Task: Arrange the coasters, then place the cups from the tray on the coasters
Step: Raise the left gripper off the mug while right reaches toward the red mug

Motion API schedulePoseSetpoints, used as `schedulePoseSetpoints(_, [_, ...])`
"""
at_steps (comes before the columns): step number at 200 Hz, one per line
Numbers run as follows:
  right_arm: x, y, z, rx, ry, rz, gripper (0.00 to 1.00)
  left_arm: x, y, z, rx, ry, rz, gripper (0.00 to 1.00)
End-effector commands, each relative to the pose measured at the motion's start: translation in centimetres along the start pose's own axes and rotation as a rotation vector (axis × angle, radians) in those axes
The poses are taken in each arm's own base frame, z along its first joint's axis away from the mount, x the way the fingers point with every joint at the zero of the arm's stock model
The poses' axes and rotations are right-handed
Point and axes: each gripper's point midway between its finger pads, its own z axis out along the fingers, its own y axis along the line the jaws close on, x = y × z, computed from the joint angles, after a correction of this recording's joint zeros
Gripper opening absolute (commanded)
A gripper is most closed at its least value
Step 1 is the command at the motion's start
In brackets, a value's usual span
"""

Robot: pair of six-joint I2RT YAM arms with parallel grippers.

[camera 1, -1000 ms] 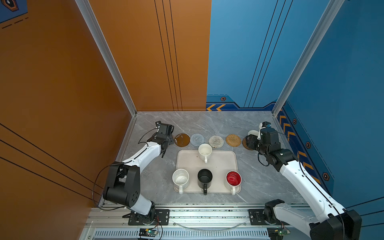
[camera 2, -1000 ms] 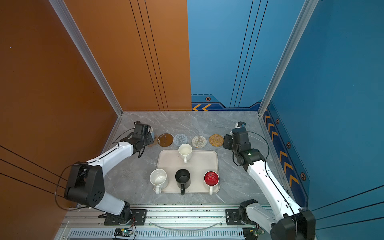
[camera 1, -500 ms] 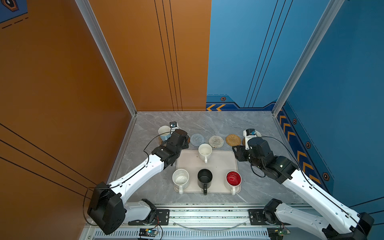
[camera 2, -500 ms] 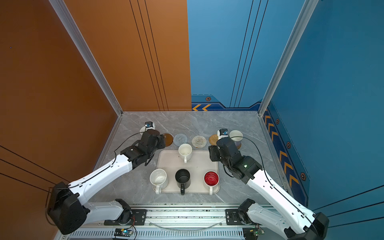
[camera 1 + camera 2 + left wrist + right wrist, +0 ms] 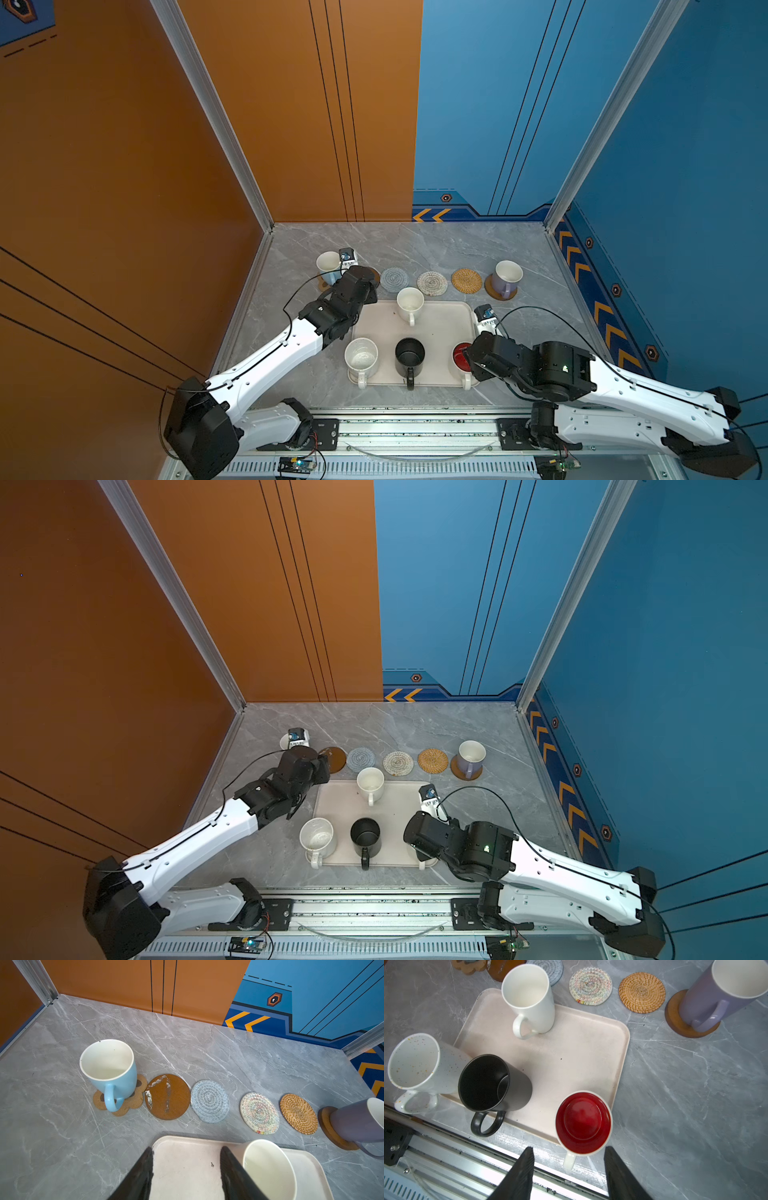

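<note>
left claw [image 5: 186, 1149]: parted, empty, beside cream-white cup [image 5: 268, 1169] on tray [image 5: 571, 1053] | right claw [image 5: 568, 1148]: parted, empty, over red-lined cup [image 5: 583, 1122] at tray edge | risk: off-centre closing may tip cup over tray rim

Both top views hang high over the front rail [image 5: 415, 428] and look steeply down toward the back wall [image 5: 478, 124]. They're pretty far out, so the whole table [image 5: 436, 245] sits in the lower middle of the frame. Near-identical shots, just nudged sideways.

Left wrist cam is low and close, angled across the tray [image 5: 187, 1157] toward the back corner. Right wrist cam looks almost straight down from just over the tray's front-rail side.

Both wrist views catch the tray, cream mug [image 5: 268, 1167], golden rattan coaster [image 5: 298, 1113] and lavender mug [image 5: 357, 1120].
</note>
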Motion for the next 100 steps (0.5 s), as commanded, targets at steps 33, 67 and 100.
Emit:
schedulePoseSetpoints(33, [5.0, -0.1, 1.0, 0.092, 0.131, 0.01, 0.53, 0.1, 0.7, -1.1, -0.008, -0.02, 0.02, 0.55])
schedulePoseSetpoints(67, [8.0, -0.2, 1.7, 0.107, 0.199, 0.043, 0.51, 0.3, 0.5, -1.1, 0.006, -0.013, 0.023, 0.55])
schedulePoseSetpoints(100, [10.0, -0.3, 2.5, 0.107, 0.229, 0.074, 0.5, 0.4, 0.4, -1.1, 0.007, -0.009, 0.026, 0.56])
